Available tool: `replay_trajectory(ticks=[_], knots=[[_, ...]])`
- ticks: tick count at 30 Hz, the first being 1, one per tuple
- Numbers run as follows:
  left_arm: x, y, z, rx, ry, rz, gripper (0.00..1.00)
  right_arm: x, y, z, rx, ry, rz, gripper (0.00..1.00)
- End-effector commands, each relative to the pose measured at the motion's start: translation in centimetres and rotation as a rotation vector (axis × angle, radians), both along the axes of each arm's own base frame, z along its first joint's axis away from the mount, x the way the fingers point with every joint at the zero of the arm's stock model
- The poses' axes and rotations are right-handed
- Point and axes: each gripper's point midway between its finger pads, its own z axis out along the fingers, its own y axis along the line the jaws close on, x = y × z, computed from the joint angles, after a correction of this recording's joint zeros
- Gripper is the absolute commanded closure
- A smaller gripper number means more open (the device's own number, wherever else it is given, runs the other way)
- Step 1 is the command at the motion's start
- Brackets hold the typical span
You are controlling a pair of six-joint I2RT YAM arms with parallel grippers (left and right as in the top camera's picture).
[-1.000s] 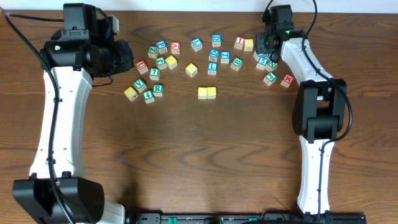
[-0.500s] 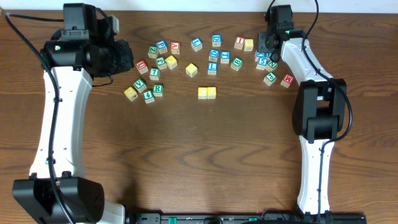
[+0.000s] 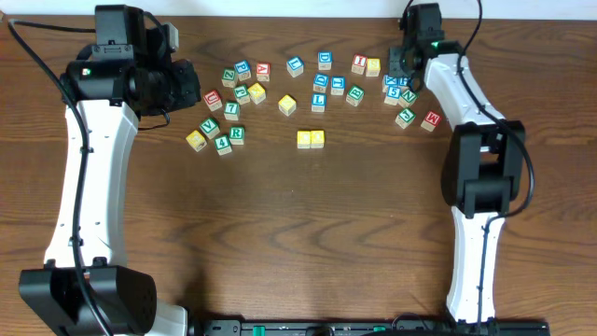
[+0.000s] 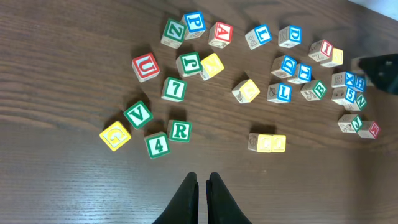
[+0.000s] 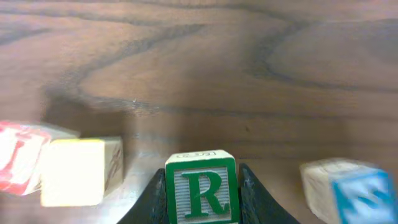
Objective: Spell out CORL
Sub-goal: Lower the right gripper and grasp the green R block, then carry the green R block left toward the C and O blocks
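Within the right hand (image 5: 201, 202) sits a wooden R-cube (image 5: 200, 185).

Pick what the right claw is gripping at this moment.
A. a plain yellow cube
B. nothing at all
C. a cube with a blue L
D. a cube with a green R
D: in the right wrist view, the green R cube sits clamped between the two fingers of the right claw, its R facing the camera.

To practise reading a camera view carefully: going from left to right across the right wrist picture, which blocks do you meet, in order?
red-lettered block → yellow-faced block → green R block → blue-lettered block
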Motion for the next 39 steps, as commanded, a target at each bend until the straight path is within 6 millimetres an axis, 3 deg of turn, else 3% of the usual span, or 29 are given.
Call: replay_trajectory(ticks=[1, 6, 11, 20, 33, 39], knots=[[0.0, 0.1, 1.0, 0.018, -0.035, -0.013, 0.92, -0.5, 0.5, 9.1, 0.028, -0.122, 0.003, 0.82], [0.2, 0.1, 1.1, 0.018, -0.044, -0.013, 0.92, -3.8, 3.0, 13.6, 0.099, -0.1, 0.078, 0.81], [0.3, 0.1, 1.2, 0.019, -0.048, -0.013, 0.92, -7.4, 5.7, 13.9, 0.164, 0.008, 0.154, 0.81], [0.5, 0.1, 1.3, 0.019, -0.058, -0.013, 0.92, -13.2, 9.7, 9.2, 0.184, 0.294, 0.212, 0.8], [0.5, 0.1, 1.3, 0.019, -0.059, -0.013, 0.92, -17.8, 15.1, 0.9, 0.118, 0.563, 0.291, 0.78], [0.5, 0.1, 1.3, 0.019, -0.059, -0.013, 0.92, -18.4, 15.9, -0.9, 0.105, 0.601, 0.299, 0.78]])
